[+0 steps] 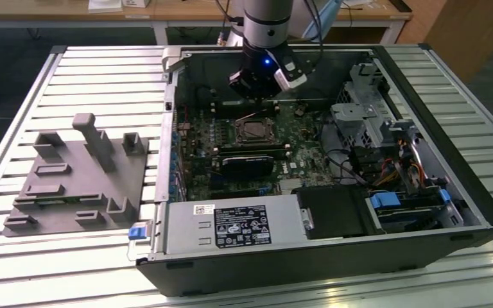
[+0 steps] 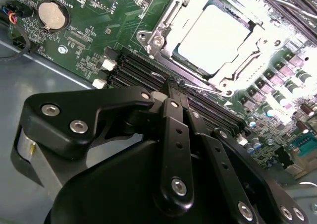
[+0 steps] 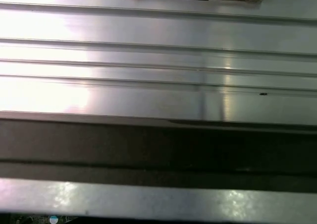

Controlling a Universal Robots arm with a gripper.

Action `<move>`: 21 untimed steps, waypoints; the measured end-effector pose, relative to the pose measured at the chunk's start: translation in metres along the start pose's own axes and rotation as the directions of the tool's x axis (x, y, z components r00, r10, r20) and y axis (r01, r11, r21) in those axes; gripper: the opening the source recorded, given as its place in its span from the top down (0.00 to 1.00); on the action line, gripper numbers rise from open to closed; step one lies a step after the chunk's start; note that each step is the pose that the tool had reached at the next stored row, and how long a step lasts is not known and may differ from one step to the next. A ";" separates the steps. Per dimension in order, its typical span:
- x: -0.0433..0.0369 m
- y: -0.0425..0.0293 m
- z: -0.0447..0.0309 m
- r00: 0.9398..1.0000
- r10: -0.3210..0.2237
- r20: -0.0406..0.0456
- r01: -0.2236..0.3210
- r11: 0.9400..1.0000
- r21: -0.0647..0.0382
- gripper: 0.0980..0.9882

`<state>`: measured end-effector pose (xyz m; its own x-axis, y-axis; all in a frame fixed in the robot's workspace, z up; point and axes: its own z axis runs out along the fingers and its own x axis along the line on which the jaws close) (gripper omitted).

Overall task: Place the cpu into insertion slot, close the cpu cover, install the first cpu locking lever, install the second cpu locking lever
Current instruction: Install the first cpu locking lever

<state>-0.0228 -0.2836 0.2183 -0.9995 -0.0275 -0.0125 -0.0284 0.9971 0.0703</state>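
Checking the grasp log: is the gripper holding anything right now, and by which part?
Cannot be told. The gripper is shut, its tip at the thin locking lever beside the seated cpu; whether it pinches that wire is hidden.

cpu: smooth, dull silver-grey metal. cpu cover, just beyond the matt black fingers: bright bare metal. Circuit board: glossy green. Bench: ribbed, shiny metal.

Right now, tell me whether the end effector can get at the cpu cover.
Probably yes: the end effector sits just short of the cpu cover in the second wrist view, with nothing raised between them.
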 end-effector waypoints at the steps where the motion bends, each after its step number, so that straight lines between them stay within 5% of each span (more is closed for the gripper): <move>1: -0.0005 0.0000 0.0005 1.000 0.000 0.000 0.000 1.000 0.000 0.99; 21: -0.0055 -0.0010 0.0126 1.000 0.000 0.000 0.000 1.000 0.000 0.99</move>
<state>-0.0172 -0.2836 0.2058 -0.9995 -0.0275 -0.0122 -0.0283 0.9971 0.0703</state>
